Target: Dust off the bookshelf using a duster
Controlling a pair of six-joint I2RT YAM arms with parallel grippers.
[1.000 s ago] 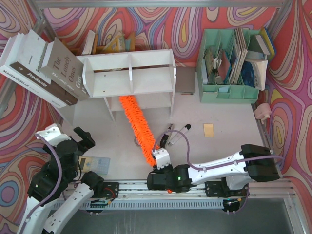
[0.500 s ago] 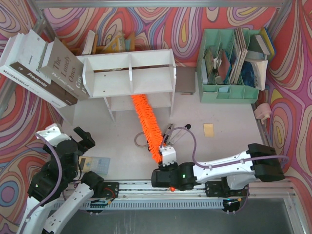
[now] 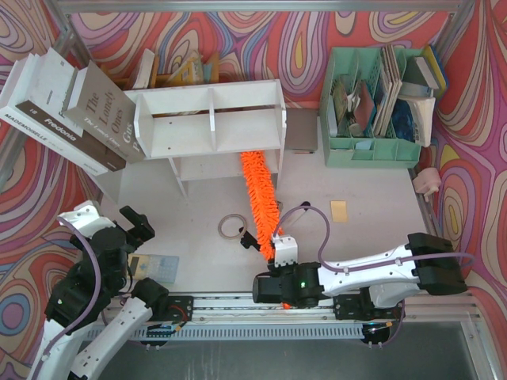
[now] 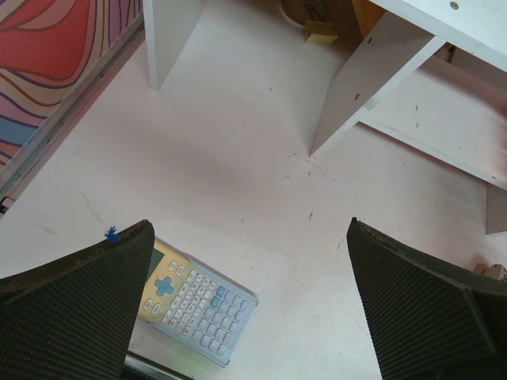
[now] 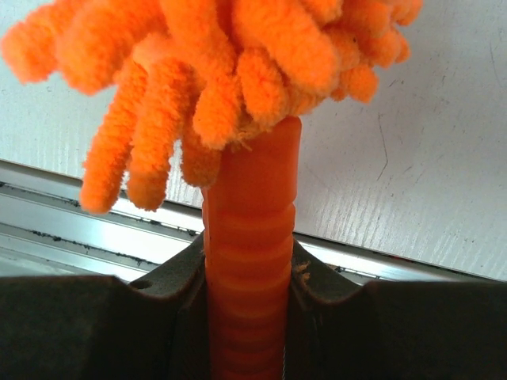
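Plainly, the only legible writing is on the large books (image 3: 71, 103) leaning at the far left. One spine reads "The Lonely Ones", another "MADEMOISELLE" and "Fredonia". The key markings on the calculator (image 4: 194, 301) are too small to read.

The mint green organiser (image 3: 372, 150) stands at the far right of the table (image 3: 372, 222), its slots packed with upright notebooks and papers. The white bookshelf (image 3: 210, 119) stands at the back centre, with more books propped against the wall behind it.

The right gripper (image 3: 279, 252) is clamped tight on the ribbed orange handle (image 5: 252, 261) of the duster (image 3: 259, 194). The duster's fluffy head reaches away from the arm into the lower right bay of the bookshelf, nearer the right side panel than the divider.

The left gripper (image 4: 253, 301) hangs with its jaws spread wide and holding nothing, above the calculator at the near left.
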